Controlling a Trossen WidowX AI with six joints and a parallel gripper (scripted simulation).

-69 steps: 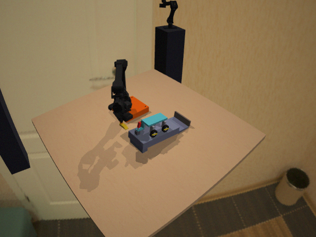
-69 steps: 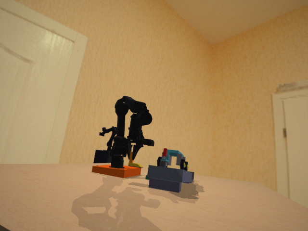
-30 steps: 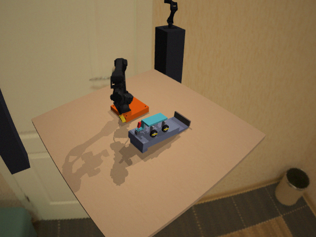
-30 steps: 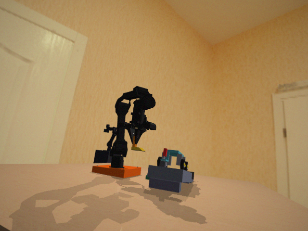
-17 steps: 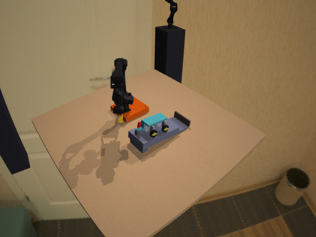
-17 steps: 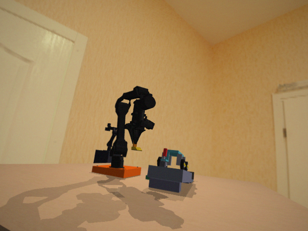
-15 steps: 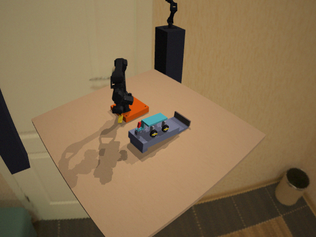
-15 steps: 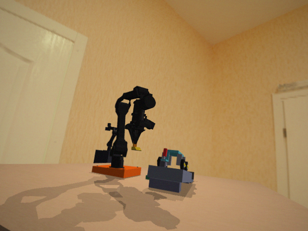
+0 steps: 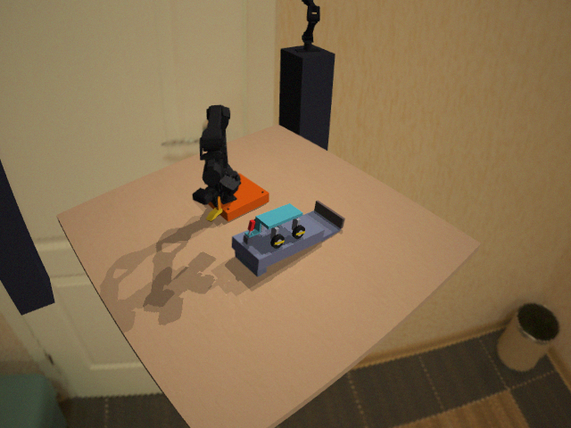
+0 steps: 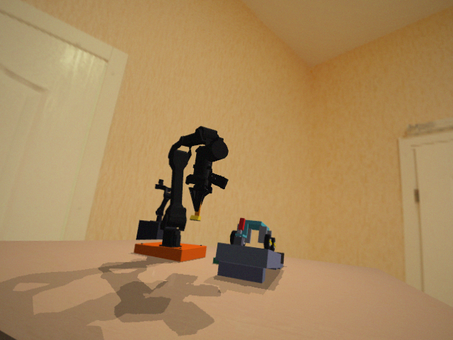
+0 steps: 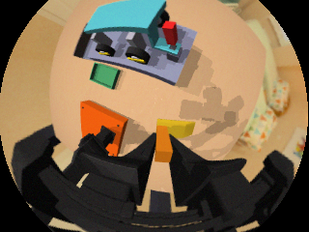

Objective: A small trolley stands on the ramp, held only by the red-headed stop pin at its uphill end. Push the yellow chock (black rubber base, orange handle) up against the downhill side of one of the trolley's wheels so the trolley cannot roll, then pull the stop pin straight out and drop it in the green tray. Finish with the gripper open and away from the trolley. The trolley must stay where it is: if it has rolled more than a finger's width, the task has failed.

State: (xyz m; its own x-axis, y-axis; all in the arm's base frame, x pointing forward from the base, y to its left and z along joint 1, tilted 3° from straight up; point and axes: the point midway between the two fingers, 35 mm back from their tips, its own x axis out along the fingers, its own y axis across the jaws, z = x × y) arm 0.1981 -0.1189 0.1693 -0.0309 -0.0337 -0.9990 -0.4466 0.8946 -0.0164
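My gripper (image 9: 216,204) (image 10: 197,209) (image 11: 161,135) is shut on the orange handle of the yellow chock (image 9: 213,214) (image 10: 195,217) (image 11: 176,128) and holds it in the air beside the arm's orange base plate (image 9: 249,195) (image 10: 171,251) (image 11: 98,118), clear of the table. The teal-topped trolley (image 9: 278,215) (image 10: 253,227) (image 11: 126,15) stands on the blue-grey ramp (image 9: 265,258) (image 10: 243,260) (image 11: 162,76). The red-headed stop pin (image 9: 252,225) (image 10: 241,223) (image 11: 169,31) is upright at the trolley's uphill end. The green tray (image 11: 104,76) lies on the table between the ramp and the base plate.
A dark end wall (image 9: 328,214) closes the ramp's low end. A tall black pillar (image 9: 306,99) carrying another black robot arm stands at the table's far corner. A waste bin (image 9: 527,336) is on the floor to the right.
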